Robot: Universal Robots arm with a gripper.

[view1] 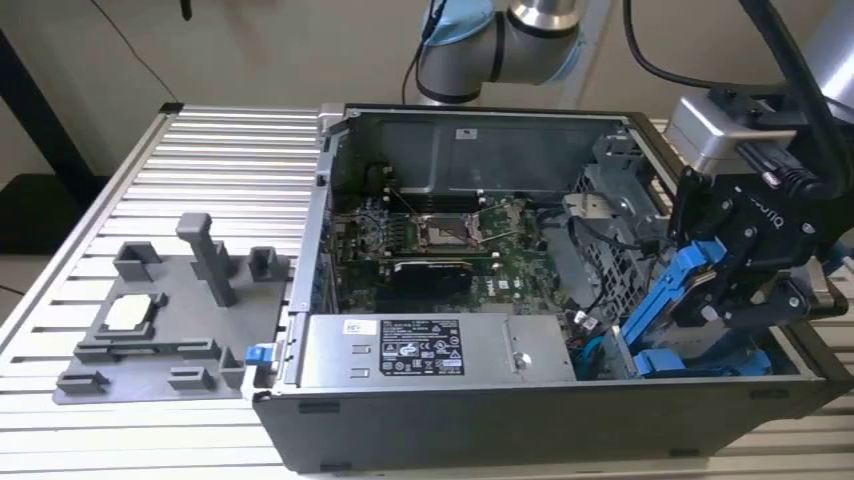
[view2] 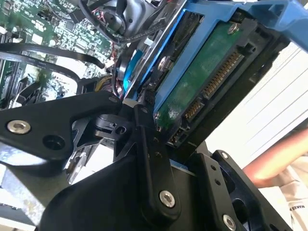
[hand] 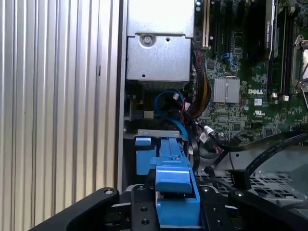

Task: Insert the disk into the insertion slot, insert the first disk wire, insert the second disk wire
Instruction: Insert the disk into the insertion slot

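The open case (view1: 441, 440) stands on the slatted table (view1: 227, 150), toward the table's edge at the exterior view's right. The gripper (view1: 721, 300) hangs over the case's near corner on that side, its jaws pinching the disk (view1: 663, 300) by its blue frame. The disk is steeply tilted, with its lower end down among the blue carriers (view1: 701, 362) in that corner. The slot's mouth is hidden behind the disk and gripper, so I cannot tell whether the disk has entered it. In the first wrist view the blue end tab (hand: 175, 190) sits between the black fingers (hand: 139, 211). In the second wrist view the disk's green circuit side and connector pins face the camera (its label side is turned away). A black-and-white sticker (view1: 420, 347), its print too small to read, is on the grey box (view1: 534, 350) along the case's near edge. The board (hand: 240, 96) bears a white maker's mark. A person's arm (view2: 274, 159) is cut off at the picture's edge. A grey fixture (view1: 160, 330) lies on the table just left of the case in the exterior view.
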